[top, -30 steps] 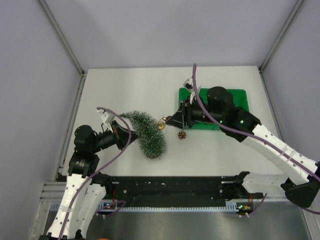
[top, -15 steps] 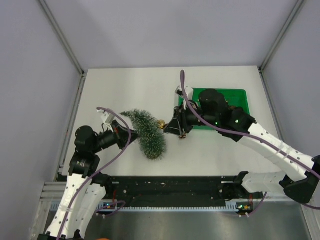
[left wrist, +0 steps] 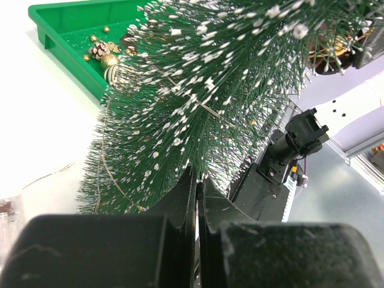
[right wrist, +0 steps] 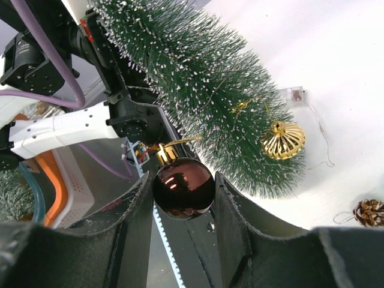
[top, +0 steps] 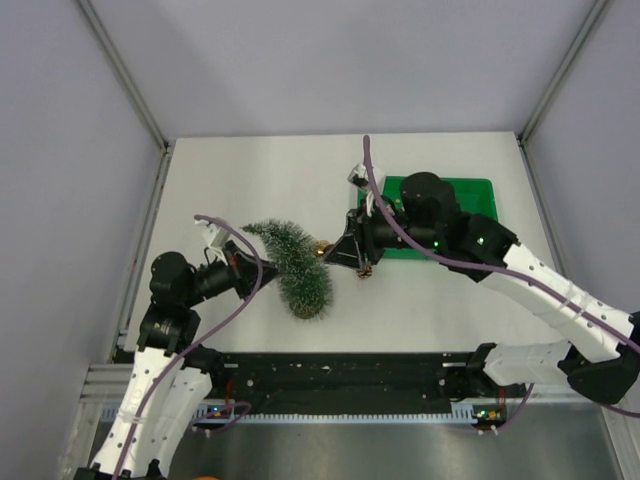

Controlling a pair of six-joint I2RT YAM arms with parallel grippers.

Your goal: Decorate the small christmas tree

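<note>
Held the small christmas tree (top: 295, 268) aslant over the front left of the counter (top: 260, 180), slim end up toward the left arm, wide end low and pointing toward the counter's front edge. Pressed the left fingers (top: 243, 272) shut into the bristles on the slimmer half, with no gap between them. Pinched a dark glossy ball (right wrist: 183, 187) between the right fingers (top: 347, 250), gold cap and thin thread loop turned toward the branches, just beside the tree's flank. Judged the step in hand as hanging that ball. Called for a steady left hold with no twisting, then a slow slide of the loop over one stiff branch tip, well apart from the gold ornament (right wrist: 282, 140) already on the lower boughs. Called too for a release only after a sure catch of the thread, then a gentle withdrawal straight back to avoid dragging the ball off again. Could not see the wooden base in any view, nor tell for certain about contact between the wide end and the counter. Could not make out, behind the bristles, the exact thing in the left grip, trunk or branch. Could hardly trace the loop's far end, too thin against the needles to show any catch. Saw the tray half covered by the right arm from above, its small contents too tiny to name, and a pine cone (top: 364, 270) on the counter just below the right fingers.
</note>
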